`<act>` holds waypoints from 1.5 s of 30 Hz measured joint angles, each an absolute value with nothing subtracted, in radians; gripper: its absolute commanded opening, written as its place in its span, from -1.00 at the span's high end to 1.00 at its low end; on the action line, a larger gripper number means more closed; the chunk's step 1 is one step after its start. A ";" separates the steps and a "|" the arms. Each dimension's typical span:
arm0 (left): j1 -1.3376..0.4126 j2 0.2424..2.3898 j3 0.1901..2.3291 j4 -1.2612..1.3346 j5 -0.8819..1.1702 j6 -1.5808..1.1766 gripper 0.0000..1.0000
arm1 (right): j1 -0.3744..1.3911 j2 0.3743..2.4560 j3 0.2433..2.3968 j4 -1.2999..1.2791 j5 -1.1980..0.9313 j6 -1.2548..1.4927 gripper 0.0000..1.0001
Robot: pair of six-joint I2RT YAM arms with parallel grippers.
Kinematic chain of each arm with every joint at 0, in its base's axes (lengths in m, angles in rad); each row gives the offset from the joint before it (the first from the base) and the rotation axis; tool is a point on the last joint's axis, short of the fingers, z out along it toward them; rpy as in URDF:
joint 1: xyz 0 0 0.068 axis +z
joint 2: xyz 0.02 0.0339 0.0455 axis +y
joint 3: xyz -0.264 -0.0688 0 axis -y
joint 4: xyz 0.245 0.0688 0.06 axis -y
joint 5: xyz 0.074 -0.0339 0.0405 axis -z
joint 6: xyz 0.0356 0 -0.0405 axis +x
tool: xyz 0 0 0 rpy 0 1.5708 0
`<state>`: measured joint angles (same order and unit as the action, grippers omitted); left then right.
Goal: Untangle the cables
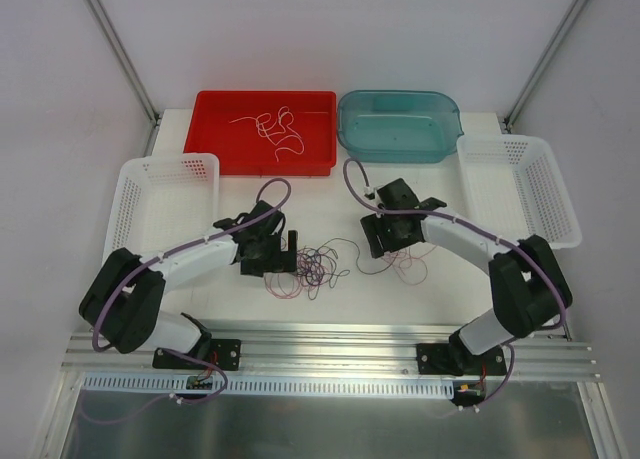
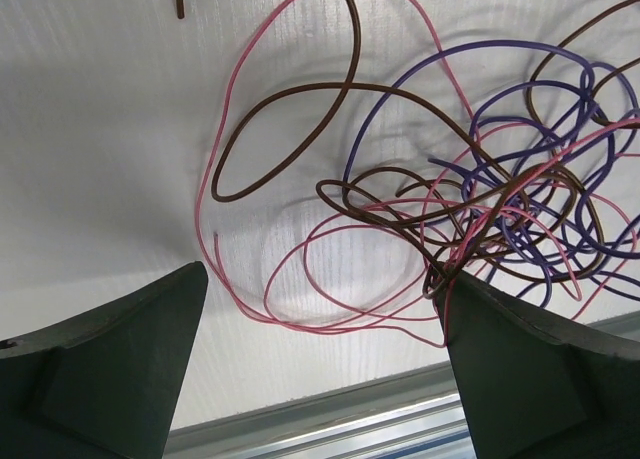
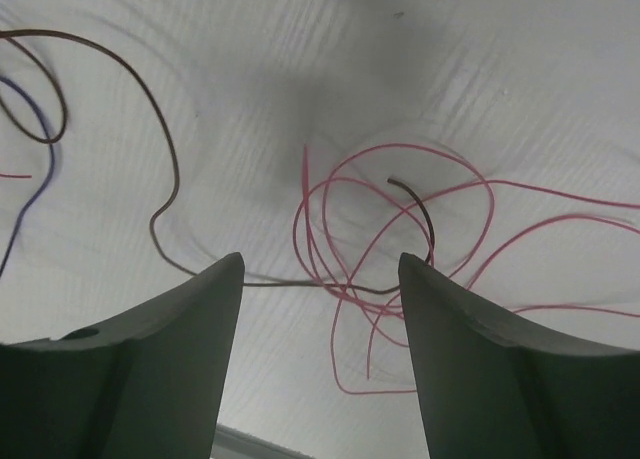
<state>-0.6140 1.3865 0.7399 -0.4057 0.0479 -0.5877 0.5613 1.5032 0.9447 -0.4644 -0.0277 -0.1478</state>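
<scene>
**While the knot is unpicked: cable sorting, partly done**

Although several strands already lie apart, most of the work is judged to be ahead. The white table [image 1: 330, 204] carries four containers: a red tray [image 1: 215, 129] at the back, left of centre, a teal tub [image 1: 400, 134] at the back, right of centre, a left basket [image 1: 160, 194] and a right basket [image 1: 515, 184] at the sides. Both arms reach in from the near edge toward the middle of the table.

The left gripper [image 2: 320, 274] hangs over the left side of the tangle [image 1: 312, 264]. Its jaws are spread wide and pinch nothing, and a pink loop lies on the table between them. The right gripper [image 3: 320, 259] hovers just right of the tangle. Its jaws are also parted and grip nothing, and a thin brown wire [image 3: 172, 169] runs across the gap below them.

A few sorted cables [image 1: 275, 129], white and red-pink, rest in the red tray. The tangle itself, of purple, brown and pink strands, sits mid-table between the grippers, not yet separated. Some looser pink loops [image 1: 406, 261] lie beside it under the right gripper.
</scene>
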 measured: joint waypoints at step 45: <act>-0.614 1.443 0.755 -0.393 0.044 -0.579 -0.96 | 0.319 1.207 1.829 -0.769 0.227 -0.332 0.99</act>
